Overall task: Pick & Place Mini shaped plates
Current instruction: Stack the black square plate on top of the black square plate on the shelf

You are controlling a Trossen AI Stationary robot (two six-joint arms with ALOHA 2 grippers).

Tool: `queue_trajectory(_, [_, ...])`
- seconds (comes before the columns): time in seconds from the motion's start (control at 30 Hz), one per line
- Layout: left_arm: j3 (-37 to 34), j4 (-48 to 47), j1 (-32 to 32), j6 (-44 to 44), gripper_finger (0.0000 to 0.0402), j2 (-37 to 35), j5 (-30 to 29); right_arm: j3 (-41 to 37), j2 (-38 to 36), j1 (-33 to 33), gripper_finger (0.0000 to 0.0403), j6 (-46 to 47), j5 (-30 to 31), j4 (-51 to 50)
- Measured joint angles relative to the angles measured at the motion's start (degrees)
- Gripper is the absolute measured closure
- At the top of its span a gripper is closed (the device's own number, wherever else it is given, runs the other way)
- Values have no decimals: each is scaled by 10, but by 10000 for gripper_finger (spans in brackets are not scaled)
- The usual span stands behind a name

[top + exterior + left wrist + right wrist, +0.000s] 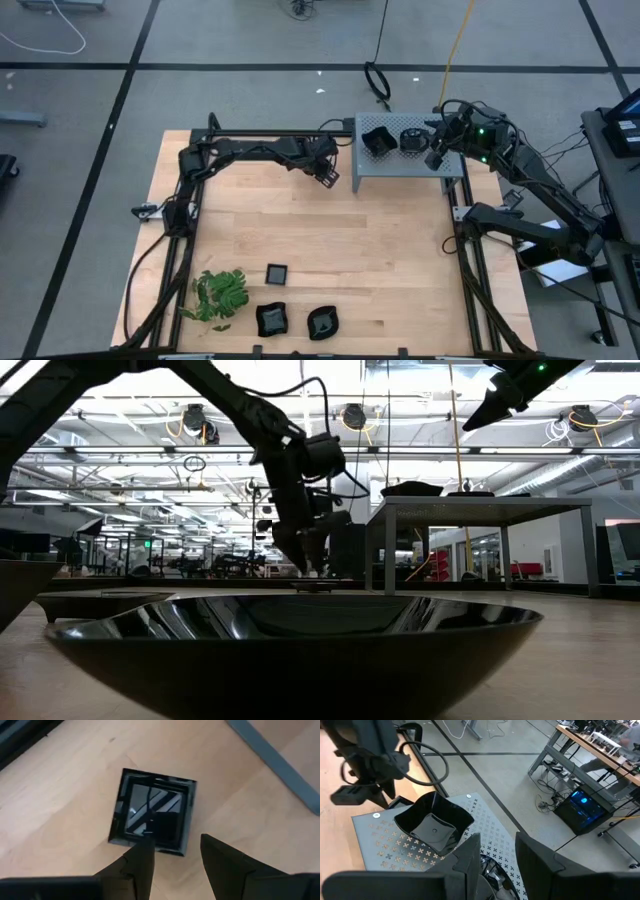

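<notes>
A small square black plate (152,812) lies flat on the wooden table, close to the grey perforated box (405,165). My left gripper (177,852) hangs open just above its near edge, fingers slanting down; in the low view the gripper (312,565) stands right over the plate (320,585). My right gripper (497,850) is open above the box, where a wavy-edged black plate (434,827) and a rounder one (412,140) rest on the top. Three more black plates (277,273) (271,319) (322,323) lie near the table's front edge.
A green leafy sprig (218,295) lies at the front left of the table. The grey box stands on legs (385,550) at the table's far right. Black frame rails (470,270) run along the table's sides. Bare wood (330,230) spans the middle.
</notes>
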Motion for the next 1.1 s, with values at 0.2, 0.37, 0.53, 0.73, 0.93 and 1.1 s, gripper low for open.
queue_trajectory(0.2, [0,20,13,9,238,5,27,0,0,0,291,0,0,0])
queue_trajectory(0.37, [0,27,25,19,238,5,58,0,0,0,293,0,0,0])
queue_trajectory(0.53, [0,25,32,48,238,29,99,0,0,0,293,13,0,0])
queue_trajectory(0.73, [1,18,29,102,238,28,97,0,1,0,293,14,0,0])
queue_trajectory(0.93, [1,-6,27,191,238,29,90,0,1,0,292,12,0,0])
queue_trajectory(1.1, [1,-14,27,212,238,29,90,0,1,0,293,12,0,0])
